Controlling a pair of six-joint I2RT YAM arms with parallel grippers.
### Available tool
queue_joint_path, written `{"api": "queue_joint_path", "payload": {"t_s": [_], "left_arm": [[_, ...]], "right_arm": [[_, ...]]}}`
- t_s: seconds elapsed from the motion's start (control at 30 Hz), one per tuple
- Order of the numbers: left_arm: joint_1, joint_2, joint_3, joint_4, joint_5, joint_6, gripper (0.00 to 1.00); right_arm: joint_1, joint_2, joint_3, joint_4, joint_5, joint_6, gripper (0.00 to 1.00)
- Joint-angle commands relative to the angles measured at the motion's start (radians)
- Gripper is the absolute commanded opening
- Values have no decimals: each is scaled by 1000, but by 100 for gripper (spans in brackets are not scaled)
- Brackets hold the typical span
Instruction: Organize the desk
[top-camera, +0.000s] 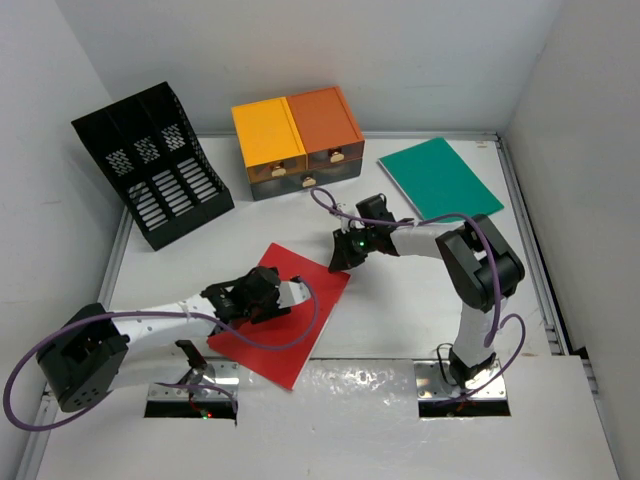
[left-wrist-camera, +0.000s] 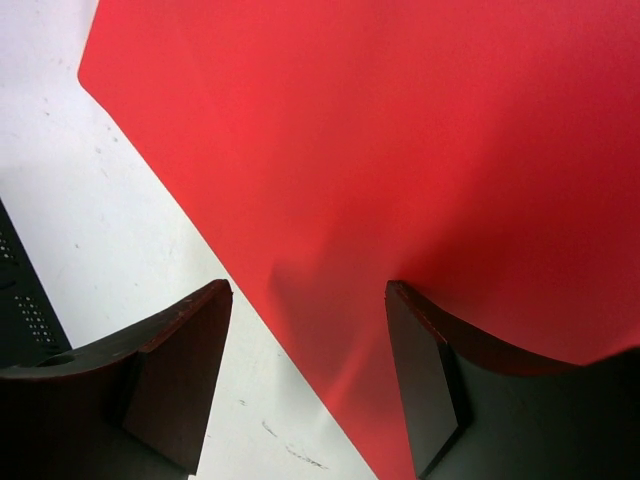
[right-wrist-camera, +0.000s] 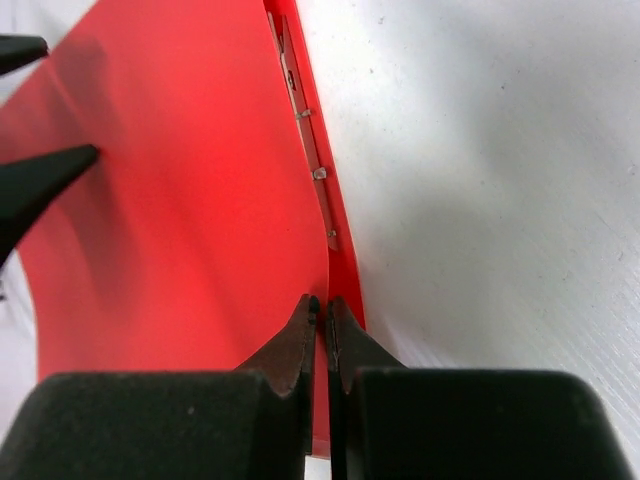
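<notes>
A red folder (top-camera: 270, 350) lies askew on the white desk (top-camera: 400, 310), near the front middle. My left gripper (top-camera: 262, 292) is open just above the folder's left part; in the left wrist view its jaws (left-wrist-camera: 308, 290) straddle the folder's edge (left-wrist-camera: 400, 150), one finger over the bare desk (left-wrist-camera: 100, 230), one over the red. My right gripper (top-camera: 338, 262) is at the folder's far right corner. In the right wrist view it (right-wrist-camera: 322, 300) is shut on the folder's thin edge (right-wrist-camera: 200, 200), which rises a little off the desk (right-wrist-camera: 480, 200).
A black file rack (top-camera: 150, 165) stands at the back left and shows at the left edge of the left wrist view (left-wrist-camera: 15, 300). A yellow and orange drawer unit (top-camera: 297, 140) stands at the back middle. A green folder (top-camera: 440, 178) lies at the back right.
</notes>
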Motion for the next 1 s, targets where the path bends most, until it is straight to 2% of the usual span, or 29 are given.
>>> {"api": "queue_joint_path", "payload": {"t_s": [0.0, 0.23, 0.27, 0.3, 0.4, 0.5, 0.57, 0.6, 0.73, 0.8, 0.97], "left_arm": [[-4, 14, -3, 28, 8, -11, 62], [-3, -64, 161, -110, -26, -10, 62], [-3, -105, 181, -130, -14, -3, 65], [-4, -124, 199, -167, 2, 13, 72], [-3, -165, 294, -219, 127, 27, 87], [-3, -116, 373, -268, 225, 15, 88], [-3, -46, 407, -293, 259, -3, 93], [-4, -21, 436, -315, 323, -5, 95], [-21, 78, 491, -365, 491, 10, 100], [-41, 92, 496, -348, 511, 23, 100], [-160, 164, 491, -284, 425, -3, 100]], "right_arm": [[14, 6, -11, 58, -116, 100, 0], [-49, -34, -96, 257, -110, 292, 0], [-58, -34, -100, 262, -101, 300, 0], [-61, -31, -99, 266, -90, 304, 0], [-78, -37, -113, 301, -55, 335, 0], [-101, -60, -154, 384, -23, 422, 0], [-119, -75, -189, 418, 8, 450, 0], [-122, -84, -200, 443, 20, 459, 0], [-132, -148, -243, 435, 107, 455, 0], [-142, -188, -274, 437, 140, 456, 0], [-175, -259, -375, 513, 219, 530, 0]]}}
